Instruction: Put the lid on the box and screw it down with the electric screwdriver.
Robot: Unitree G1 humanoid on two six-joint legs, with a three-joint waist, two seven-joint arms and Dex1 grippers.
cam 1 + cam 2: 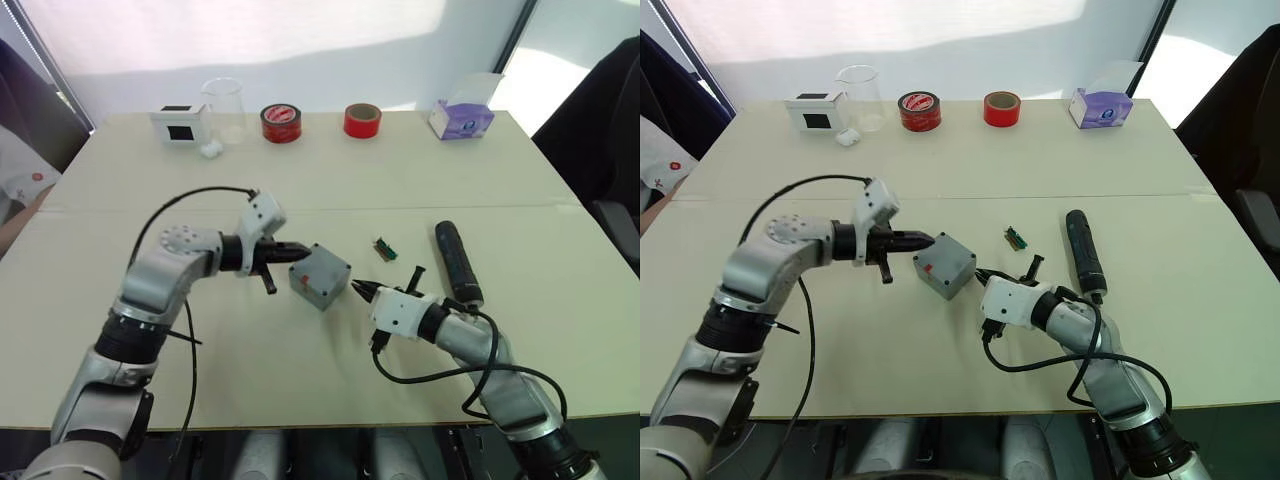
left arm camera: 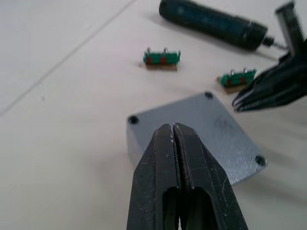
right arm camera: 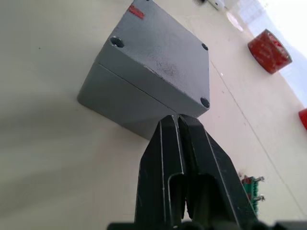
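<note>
The gray box (image 1: 318,284) stands in the middle of the table with the lid (image 1: 322,266) lying flat on top; the right wrist view shows the seam between lid (image 3: 163,52) and box (image 3: 120,103). A small red mark (image 1: 926,268) is on one side. My left gripper (image 1: 306,254) is shut, its tips at the box's left top edge, over the lid (image 2: 206,124). From the other side my right gripper (image 1: 357,289) is shut and empty, its tips just at the box's right corner. The black electric screwdriver (image 1: 457,262) lies on the table to the right of the box.
Two small green connector parts (image 2: 162,58) (image 2: 236,79) lie between box and screwdriver. Along the far edge stand a white box with a black panel (image 1: 180,124), a clear beaker (image 1: 225,105), two red tape rolls (image 1: 282,123) (image 1: 362,120) and a purple tissue box (image 1: 462,115). A person's sleeve (image 1: 20,180) is at the left.
</note>
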